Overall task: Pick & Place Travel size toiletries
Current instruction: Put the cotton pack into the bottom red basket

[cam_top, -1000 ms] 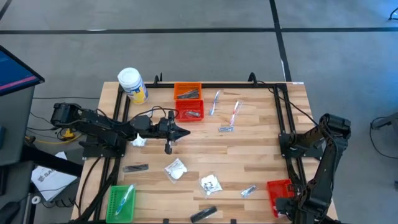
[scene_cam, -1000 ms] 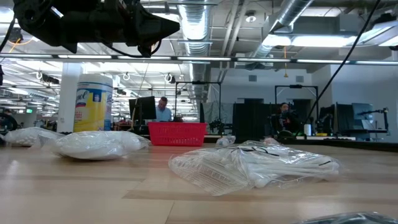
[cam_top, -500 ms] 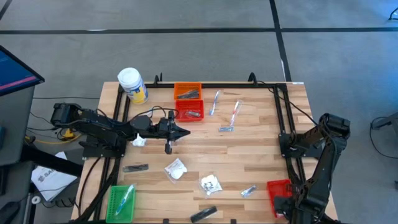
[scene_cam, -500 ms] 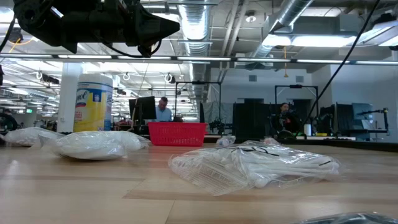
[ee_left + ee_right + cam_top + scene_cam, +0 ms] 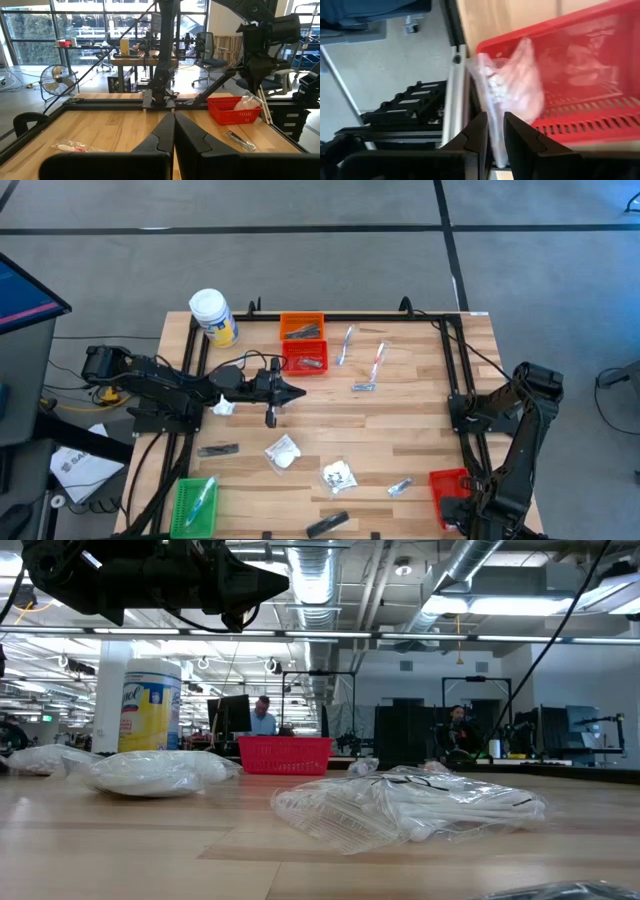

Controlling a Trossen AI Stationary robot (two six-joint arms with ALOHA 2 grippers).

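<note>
Step in hand, as judged: placing. The right end effector (image 5: 492, 135) hangs over the small red plastic basket (image 5: 447, 483) at the right front corner of the wooden surface (image 5: 420, 425), fingers nearly together and pinching the neck of a clear plastic packet of toiletries (image 5: 512, 85). In the right wrist view the packet dangles at the basket's rim, partly over its slotted wall; whether its lower end is inside or outside the rim cannot be told.

Left end effector (image 5: 290, 392) is pressed together and empty, held above the middle-left of the surface, just beside a second red basket (image 5: 306, 357) and an orange one (image 5: 301, 327) behind it.

Toiletries not yet binned lie loose on the surface:
- crumpled white packet (image 5: 282, 451), mid-front
- white packet with dark print (image 5: 339, 476) next to it
- small silver-grey foil sachet (image 5: 399, 487), near the right basket
- dark slim tube (image 5: 327, 524) at the front edge; another dark tube (image 5: 218, 449) at left
- thin clear sticks with red and blue ends (image 5: 379, 358) toward the back

A green basket (image 5: 195, 504) at front left holds one item already.

Next move calls for: centre the packet over the basket opening, then spread the fingers to drop it. Risk: thin film may cling to a finger or drape over the rim
</note>
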